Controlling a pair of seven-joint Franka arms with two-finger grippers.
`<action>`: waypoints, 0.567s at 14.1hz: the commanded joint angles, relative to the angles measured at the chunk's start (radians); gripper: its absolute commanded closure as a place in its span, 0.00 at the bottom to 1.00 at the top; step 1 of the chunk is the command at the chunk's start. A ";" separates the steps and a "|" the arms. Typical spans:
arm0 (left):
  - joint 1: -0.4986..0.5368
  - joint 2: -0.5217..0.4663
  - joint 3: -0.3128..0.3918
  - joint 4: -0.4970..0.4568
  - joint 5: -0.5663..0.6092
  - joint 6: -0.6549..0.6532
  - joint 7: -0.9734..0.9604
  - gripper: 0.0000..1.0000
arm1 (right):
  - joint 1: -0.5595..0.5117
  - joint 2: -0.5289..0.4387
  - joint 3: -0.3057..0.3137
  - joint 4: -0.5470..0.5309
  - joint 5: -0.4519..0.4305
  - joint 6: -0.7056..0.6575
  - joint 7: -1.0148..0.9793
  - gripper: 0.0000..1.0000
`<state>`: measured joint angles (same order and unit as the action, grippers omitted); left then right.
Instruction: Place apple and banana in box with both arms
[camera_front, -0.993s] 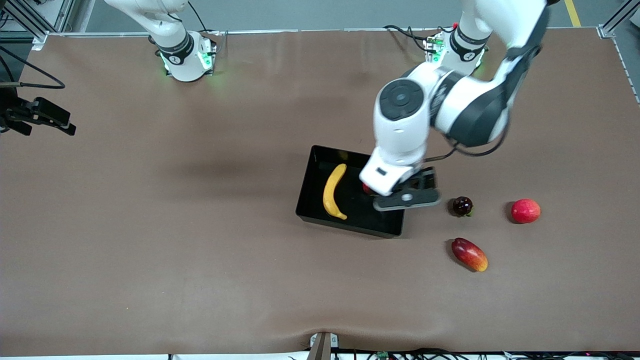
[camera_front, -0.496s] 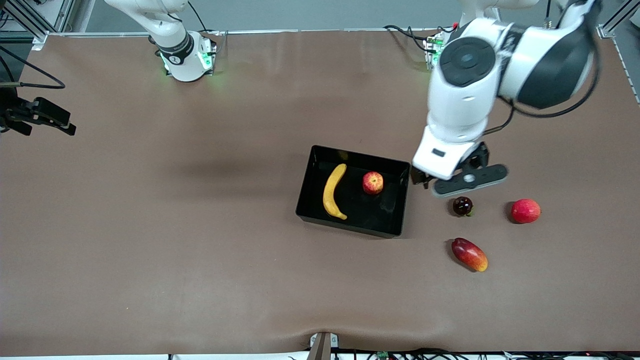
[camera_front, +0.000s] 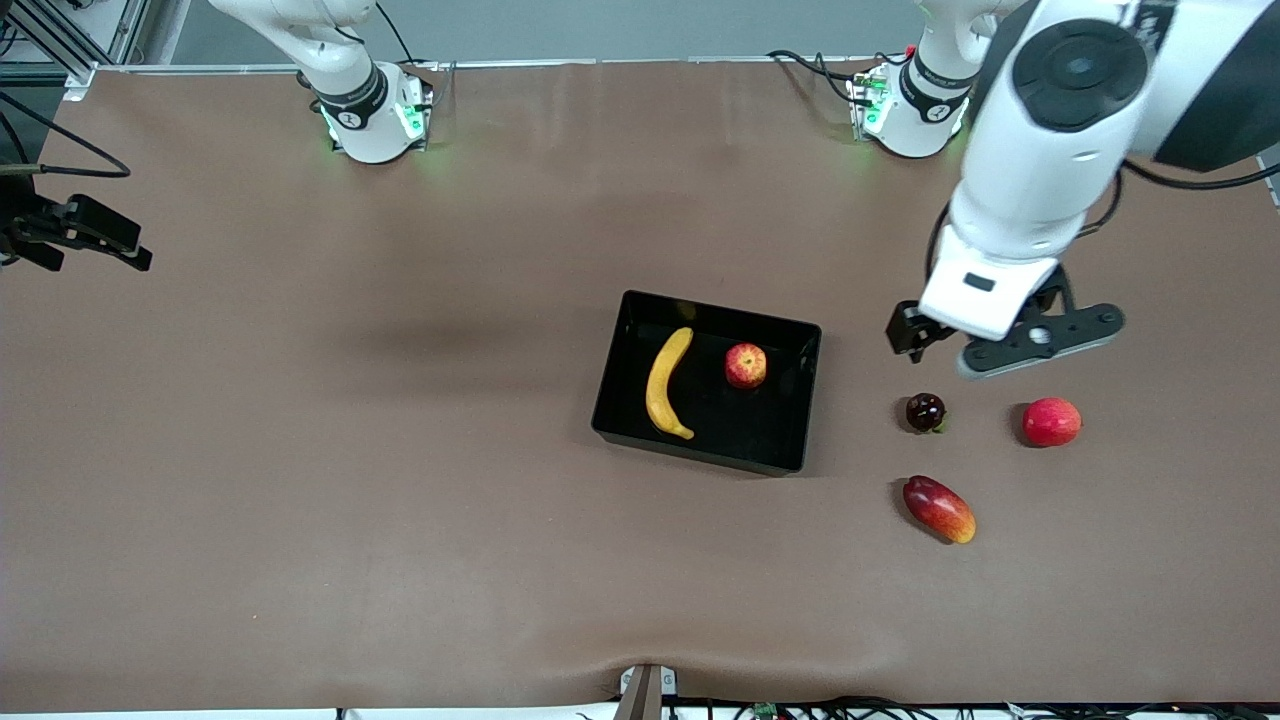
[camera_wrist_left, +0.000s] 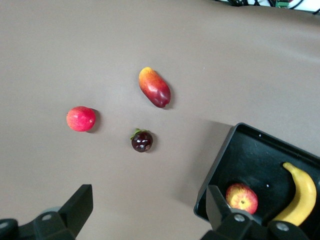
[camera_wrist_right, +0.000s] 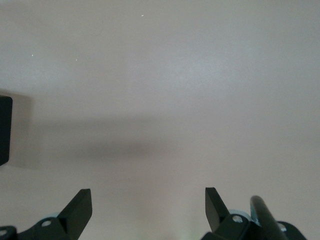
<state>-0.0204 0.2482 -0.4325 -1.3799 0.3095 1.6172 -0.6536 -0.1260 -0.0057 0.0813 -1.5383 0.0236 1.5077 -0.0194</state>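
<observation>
Both of the task's fruits lie in the box (camera_front: 745, 420): the banana (camera_front: 667, 383) rests on its floor toward the right arm's end, and the apple (camera_front: 746, 365) sits beside it, apart from it and clear of the walls. By our reading the placing is done, so what remains to go wrong is disturbance.

The left tool (camera_wrist_left: 148, 212) hangs released, fingers spread wide and holding nothing, over the table between the box and the loose fruits at the left arm's end. Below it are a dark round fruit (camera_front: 925, 412), a plain red apple (camera_front: 1051, 421) and, nearer to the camera, a mango (camera_front: 938, 508). We see three risks here:
- If this arm drops low while travelling, its spread fingers could knock the dark fruit or the plain apple, and both are round enough to roll off across the table
- If it swings toward the box at low height, it could clip the wall and shove the box, setting the apple rolling inside
- If it reaches again, the plain red apple (easily mistaken for the right one) might be taken and added by error

The right tool (camera_wrist_right: 148, 200) waits, also released and empty, over bare table toward the right arm's end; we judge it no threat unless it sweeps in low
</observation>
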 joint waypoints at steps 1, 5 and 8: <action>0.049 -0.082 -0.005 -0.045 -0.044 -0.052 0.077 0.00 | -0.023 0.003 0.014 0.015 0.012 -0.012 -0.014 0.00; 0.031 -0.179 0.067 -0.128 -0.101 -0.072 0.141 0.00 | -0.023 0.003 0.015 0.015 0.012 -0.012 -0.014 0.00; 0.005 -0.246 0.168 -0.186 -0.150 -0.071 0.262 0.00 | -0.023 0.003 0.014 0.015 0.012 -0.012 -0.014 0.00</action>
<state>0.0052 0.0800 -0.3369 -1.4911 0.2011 1.5390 -0.4689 -0.1260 -0.0058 0.0814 -1.5382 0.0236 1.5077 -0.0195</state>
